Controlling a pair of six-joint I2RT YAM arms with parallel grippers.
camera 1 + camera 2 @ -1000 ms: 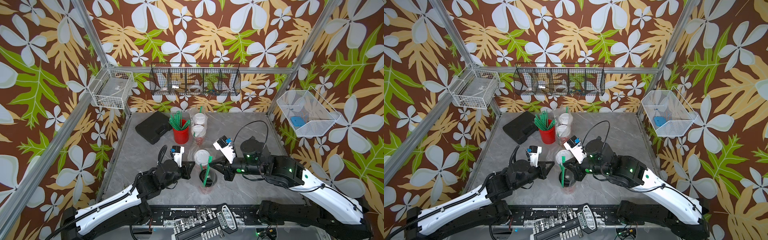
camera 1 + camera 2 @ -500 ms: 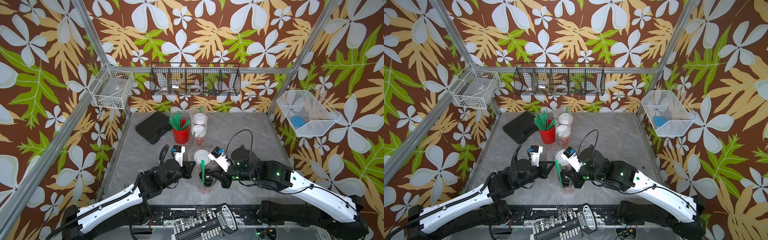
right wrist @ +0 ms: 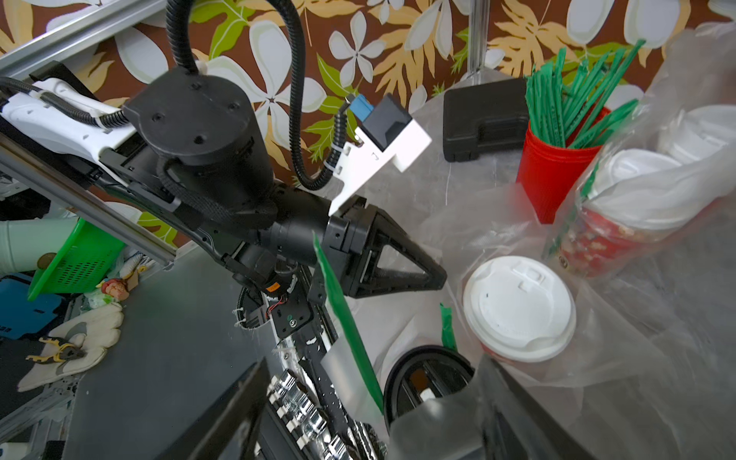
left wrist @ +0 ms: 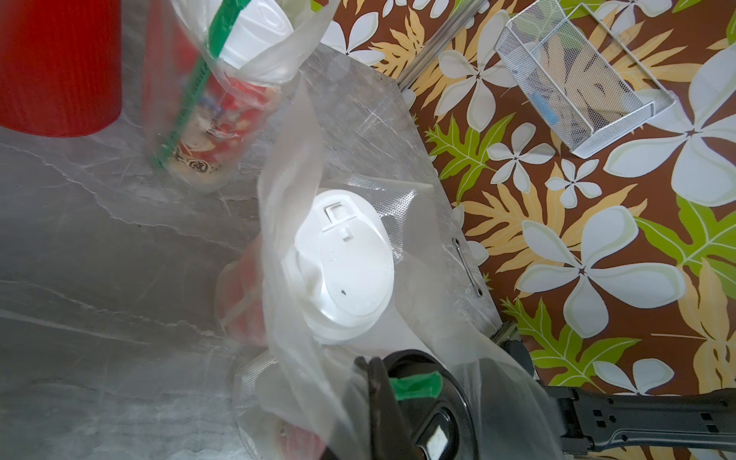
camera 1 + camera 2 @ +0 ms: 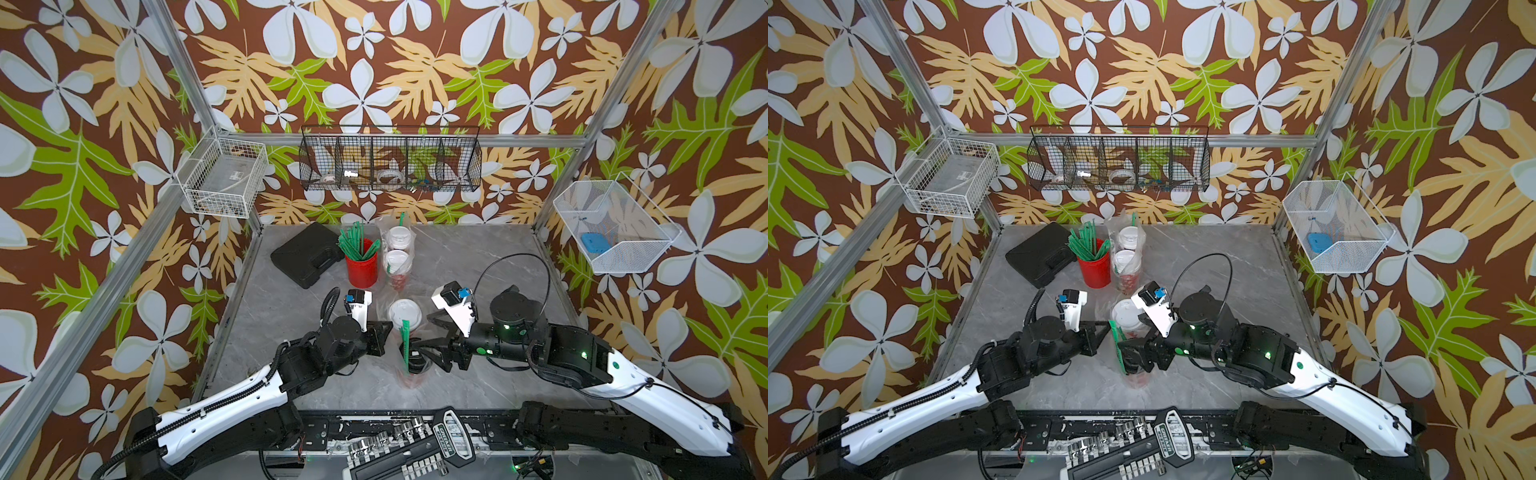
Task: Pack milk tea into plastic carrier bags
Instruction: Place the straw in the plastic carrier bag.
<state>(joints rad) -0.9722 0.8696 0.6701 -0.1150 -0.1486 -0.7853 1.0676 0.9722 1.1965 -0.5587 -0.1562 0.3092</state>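
A clear carrier bag [image 4: 294, 223] stands mid-table holding a white-lidded milk tea cup [image 5: 405, 312] [image 3: 517, 306] and a black-lidded one [image 5: 415, 360] [image 3: 428, 378]. My left gripper [image 5: 384, 332] [image 4: 374, 370] is shut on the bag's left edge, and its film drapes over the fingers. My right gripper [image 5: 428, 338] [image 3: 374, 366] is open at the bag's right side, jaws spread either side of the black lid. A wrapped green straw [image 5: 404, 345] [image 3: 346, 326] leans upright between them. A second bag [image 5: 398, 253] at the back holds two white-lidded cups.
A red cup of green straws [image 5: 361, 266] and a black case [image 5: 307, 259] sit at the back left beside the far bag. A socket rail [image 5: 407, 453] lies along the front edge. Wire baskets [image 5: 224, 178] hang on the walls.
My right gripper tipped the green straw to the left, then opened; the straw now leans by the black-lidded cup. The left gripper has kept its place.
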